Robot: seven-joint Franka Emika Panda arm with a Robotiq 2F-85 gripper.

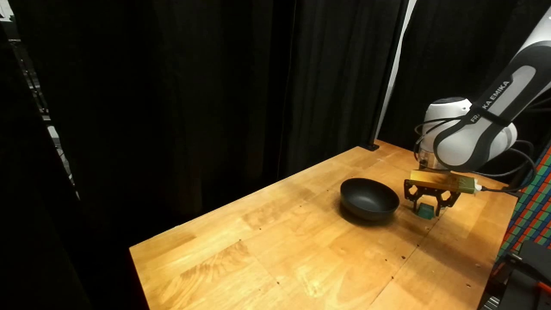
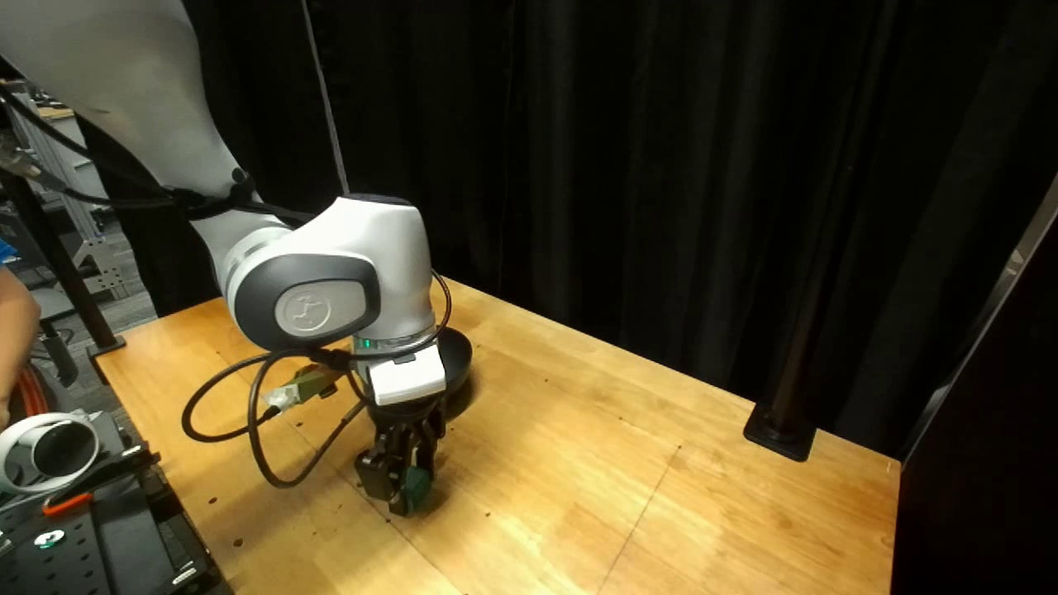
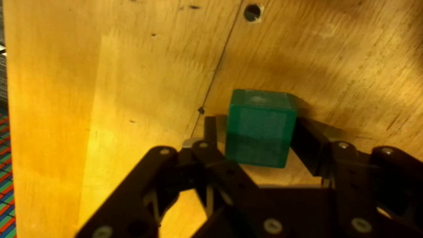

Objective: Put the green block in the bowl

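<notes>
The green block [image 3: 259, 132] sits on the wooden table [image 1: 275, 258]. It also shows in both exterior views, low between the fingers [image 1: 425, 211] and partly hidden by them [image 2: 417, 487]. My gripper [image 1: 426, 210] is down at the table with one finger on each side of the block. In the wrist view, the right finger lies close against the block, and a gap shows between the left finger and the block. The black bowl [image 1: 369, 200] stands upright close beside the gripper. In an exterior view the arm partly hides the bowl [image 2: 456, 359]. The bowl is out of the wrist view.
Loose cables [image 2: 256, 430] hang from the wrist. Black curtains [image 1: 241, 107] stand behind the table. A post base [image 2: 779, 430] is fixed at the table's edge. A dark cart [image 2: 107, 529] with items stands beside the table, and a person's arm [image 2: 15, 330] shows there.
</notes>
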